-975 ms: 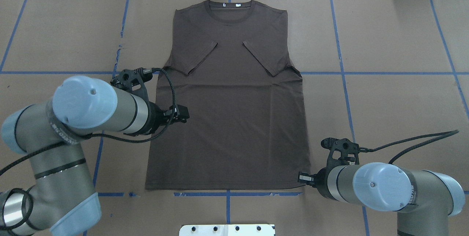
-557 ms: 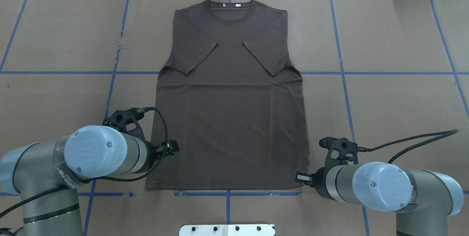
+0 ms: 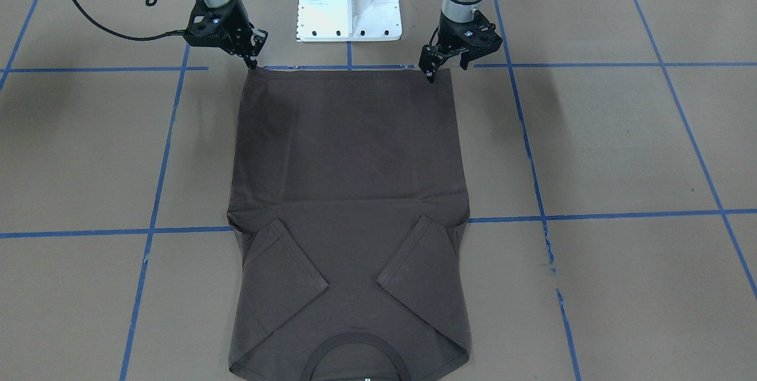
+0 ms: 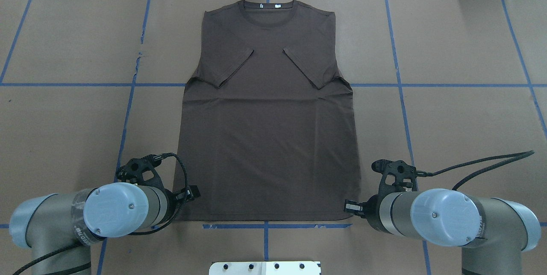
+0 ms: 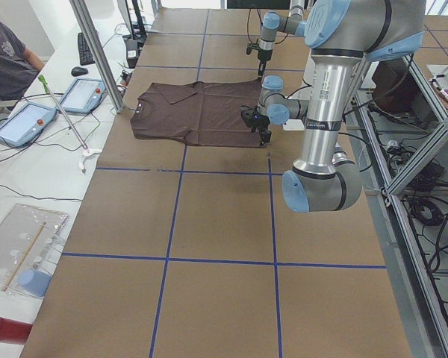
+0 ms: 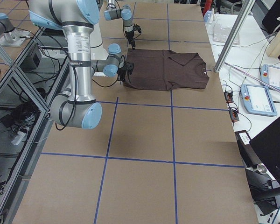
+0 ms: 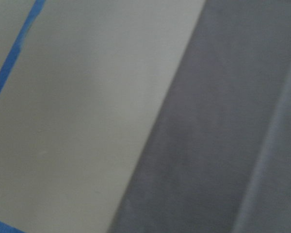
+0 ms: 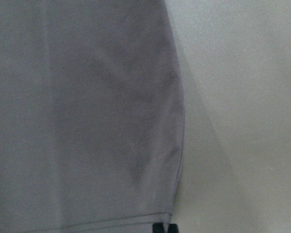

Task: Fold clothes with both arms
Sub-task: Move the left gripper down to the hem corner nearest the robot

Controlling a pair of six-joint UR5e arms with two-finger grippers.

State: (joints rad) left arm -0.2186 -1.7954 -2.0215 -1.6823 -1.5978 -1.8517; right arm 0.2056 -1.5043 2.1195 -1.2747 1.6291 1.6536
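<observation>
The dark brown-grey T-shirt [image 4: 269, 138] lies flat on the brown table, collar away from me, with both sleeves folded in over the chest. It also shows in the front-facing view [image 3: 349, 150]. My left gripper [image 4: 194, 191] sits low at the hem's near left corner [image 3: 431, 75], with its tips wide apart. My right gripper [image 4: 348, 207] sits at the hem's near right corner [image 3: 254, 63]. The right wrist view shows its tips [image 8: 165, 228] close together at the hem corner of the shirt [image 8: 87, 121]. My right gripper pinches the cloth; my left gripper holds nothing. The left wrist view shows only the shirt's edge [image 7: 223, 121].
The white pedestal base [image 3: 349, 2] stands just behind the hem. Blue tape lines [image 4: 397, 85] cross the brown table cover. In the left side view a person [image 5: 7, 60] sits beyond the far table edge next to tablets [image 5: 82, 93] and a metal pole [image 5: 97, 52].
My left arm has drawn back from over the shirt's left side to the hem's near left corner. My right gripper has stayed at the right corner, shifting only slightly. The shirt has not moved.
</observation>
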